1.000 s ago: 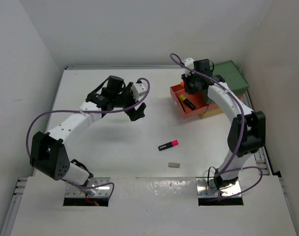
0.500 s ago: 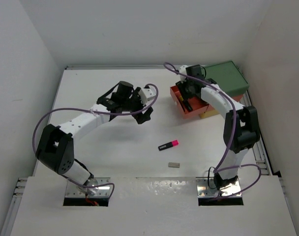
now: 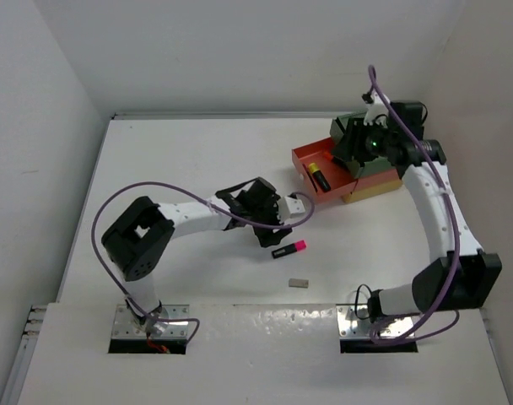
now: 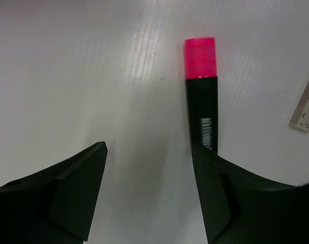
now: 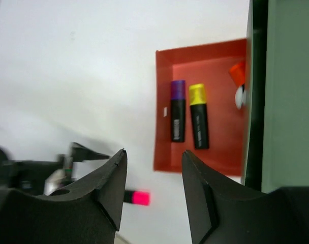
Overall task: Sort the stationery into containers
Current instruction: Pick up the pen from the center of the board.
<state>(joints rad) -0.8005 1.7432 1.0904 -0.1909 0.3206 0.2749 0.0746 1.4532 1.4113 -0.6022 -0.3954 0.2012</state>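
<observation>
White tabletop point(image 3: 180, 152), walled in white, is seen carrying two loose pieces. A pink-capped highlighter point(image 4: 201, 96) lies flat near the middle, well apart from the coral-red drawer point(image 3: 300, 160), and a small grey eraser point(image 4: 304, 104) is found near it.

The left gripper point(image 4: 149, 162) is held low over the highlighter, with its jaws spread wide and nothing between them. The barrel is not centred in that gap: its black end is seen at, perhaps under, one finger's tip. If the gripper is lowered as it stands, the barrel could be struck by that finger and pressed, rolled or flicked away. If the jaws are closed, it could be swept sideways rather than clamped. A sideways shift is judged necessary first.

From above, the highlighter's long axis is seen running nearly left to right, slightly tilted. The pink cap is pointed right and the black end toward the left gripper.

The right gripper point(image 5: 152, 162) is held open and empty by that drawer, where a purple-capped highlighter point(image 5: 177, 109) and a yellow-capped highlighter point(image 5: 198, 114) are lodged.
</observation>
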